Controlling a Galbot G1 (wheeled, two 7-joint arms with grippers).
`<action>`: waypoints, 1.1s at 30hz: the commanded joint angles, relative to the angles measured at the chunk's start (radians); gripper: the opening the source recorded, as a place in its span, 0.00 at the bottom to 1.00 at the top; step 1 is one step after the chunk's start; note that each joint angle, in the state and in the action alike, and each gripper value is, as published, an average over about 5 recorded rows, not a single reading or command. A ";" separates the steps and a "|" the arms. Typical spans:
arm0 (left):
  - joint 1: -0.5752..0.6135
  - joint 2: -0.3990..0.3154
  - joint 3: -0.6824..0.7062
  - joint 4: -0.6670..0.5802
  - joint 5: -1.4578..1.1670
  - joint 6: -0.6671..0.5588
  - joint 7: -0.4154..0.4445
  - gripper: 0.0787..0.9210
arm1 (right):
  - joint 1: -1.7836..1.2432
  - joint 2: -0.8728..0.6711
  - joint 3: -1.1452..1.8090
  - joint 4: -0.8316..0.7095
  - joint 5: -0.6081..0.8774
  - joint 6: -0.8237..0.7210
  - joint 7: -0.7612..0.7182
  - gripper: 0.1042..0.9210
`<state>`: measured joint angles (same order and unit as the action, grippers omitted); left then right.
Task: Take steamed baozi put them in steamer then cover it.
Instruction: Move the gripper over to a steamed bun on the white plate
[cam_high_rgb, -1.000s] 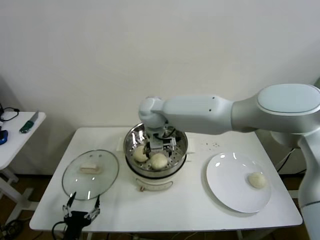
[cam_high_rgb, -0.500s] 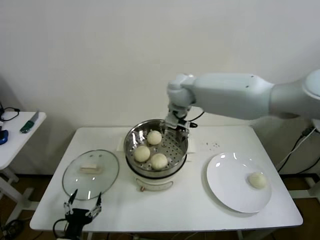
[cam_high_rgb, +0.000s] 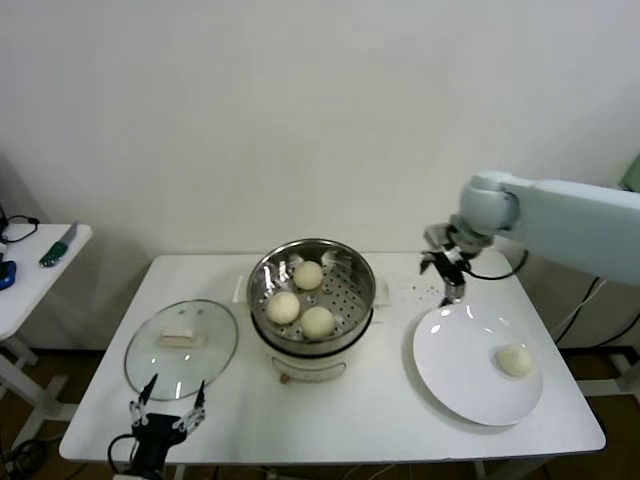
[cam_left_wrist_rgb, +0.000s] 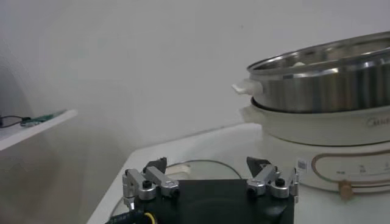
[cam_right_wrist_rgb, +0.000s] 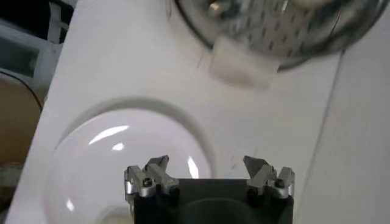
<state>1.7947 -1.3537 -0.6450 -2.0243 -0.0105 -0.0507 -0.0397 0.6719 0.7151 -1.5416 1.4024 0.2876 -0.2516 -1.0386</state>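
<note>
- At the table's near edge, on the robot's left, the left gripper sat low with its fingers spread wide and nothing between them, pointing toward the cover.
- Just beyond it the cover lay flat on the table, its cream bar handle up, well left of the steamer.
- On the right, the plate rested on the table with one baozi on its right part.
- At mid-table stood the steamer, a shiny perforated basket on a white pot base, uncovered.
- Three more baozi lay inside it: two toward the near side, just beside each other, and one farther back.
- From the left wrist view the steamer rose tall beyond the left gripper, and the cover's rim showed between its fingers.
- Farthest back, the right gripper hung above the plate's far edge, between steamer and plate, fingers released and empty.
- Its wrist view showed the right gripper over the plate, with the steamer's handle beyond.
</note>
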 joint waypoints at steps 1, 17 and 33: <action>0.000 -0.006 -0.001 -0.003 0.005 0.006 0.000 0.88 | -0.293 -0.249 0.170 -0.029 -0.246 -0.004 -0.016 0.88; 0.001 -0.032 0.006 0.015 0.042 0.013 -0.003 0.88 | -0.656 -0.249 0.534 -0.182 -0.387 0.063 -0.033 0.88; 0.010 -0.043 0.006 0.015 0.048 0.015 -0.005 0.88 | -0.666 -0.168 0.567 -0.264 -0.361 0.058 -0.023 0.88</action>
<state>1.8040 -1.3956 -0.6400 -2.0110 0.0348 -0.0371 -0.0445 0.0513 0.5379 -1.0194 1.1715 -0.0573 -0.1968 -1.0624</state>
